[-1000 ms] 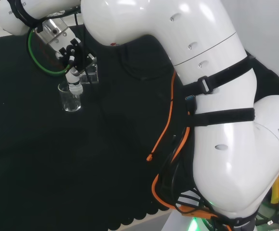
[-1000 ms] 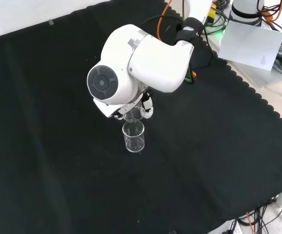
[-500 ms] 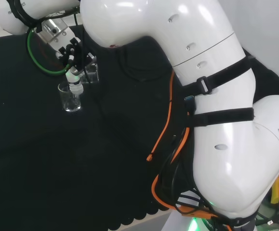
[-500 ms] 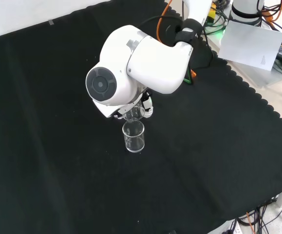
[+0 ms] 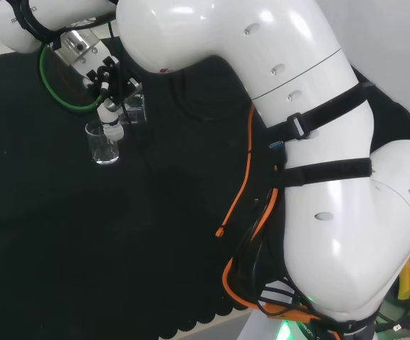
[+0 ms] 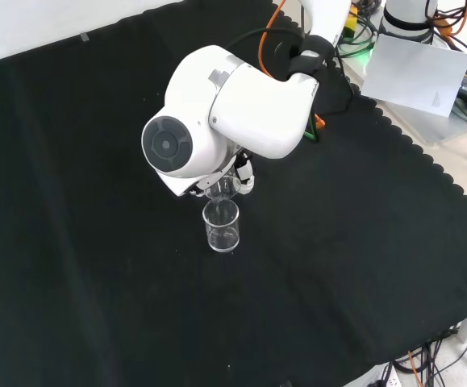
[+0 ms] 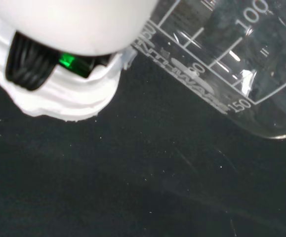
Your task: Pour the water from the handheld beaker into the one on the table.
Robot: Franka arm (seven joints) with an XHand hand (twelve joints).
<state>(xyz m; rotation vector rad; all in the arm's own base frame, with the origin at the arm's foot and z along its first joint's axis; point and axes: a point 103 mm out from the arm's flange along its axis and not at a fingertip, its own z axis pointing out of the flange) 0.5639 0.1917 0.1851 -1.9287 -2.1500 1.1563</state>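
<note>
Clear glass is what my fingers [image 5: 110, 113] are wrapped around. They curl round the handheld beaker [image 5: 134, 108] and hold it up off the counter [image 5: 63, 234]. In the wrist view I see the side of that beaker [image 7: 231, 59] close up, with its white lines, lying well over on its side against the black cloth. I cannot tell if any water is in it, because the glass and the water look the same.

From the head view, the hand [image 5: 104, 74] sits just above the second beaker [image 5: 103, 144], which stands upright on the counter. The held beaker is just to the right of the hand there, near the standing one's rim. In the front view the standing beaker [image 6: 222, 226] is just below the big white arm link [image 6: 217, 113], and the hand is mostly tucked behind that link.

Against the pictures from a second ago, very little has changed. The held beaker has hardly moved in the head view, and the arm link has turned a little. The standing beaker has not moved at all.

I think this means I am in the middle of the pour, or near its end. I see no stream and no spill on the cloth. If water is left, I should tip slowly and keep the lip over the rim.
</note>
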